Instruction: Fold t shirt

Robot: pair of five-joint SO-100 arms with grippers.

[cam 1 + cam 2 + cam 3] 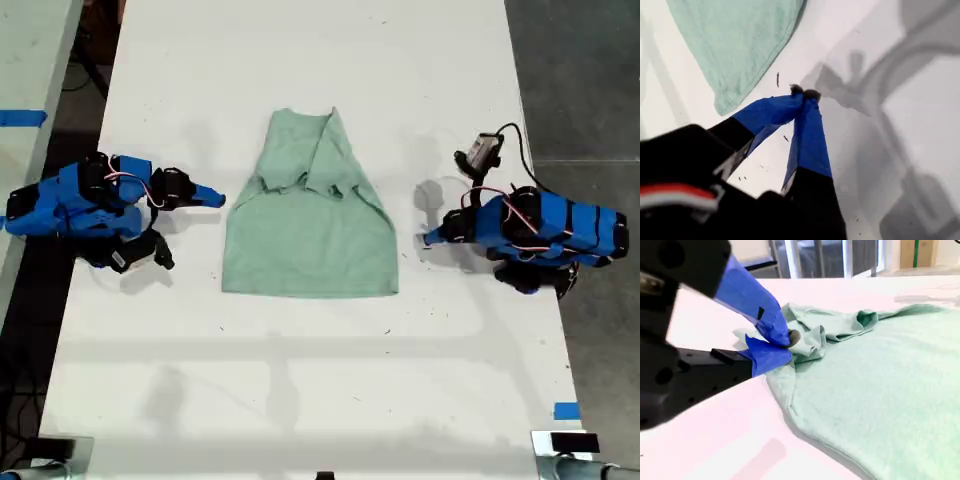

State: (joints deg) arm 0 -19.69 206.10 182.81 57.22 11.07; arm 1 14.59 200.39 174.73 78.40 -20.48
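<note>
t shirt point(310, 240) between my first end effector point(804, 92), my second end effector point(785, 345); both closed

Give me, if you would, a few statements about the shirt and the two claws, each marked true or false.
1. The shirt lies on a white table. True.
2. My first claw is shut, its tips together. True.
3. My first claw holds the shirt. False: it is over bare table, apart from the cloth, near one corner.
4. The shirt is spread flat with both sleeves out. False: its upper part is folded inward and bunched.
5. In the exterior view both arms stand on the same side of the shirt. False: one is at each side, with my second claw by the bunched edge.
</note>
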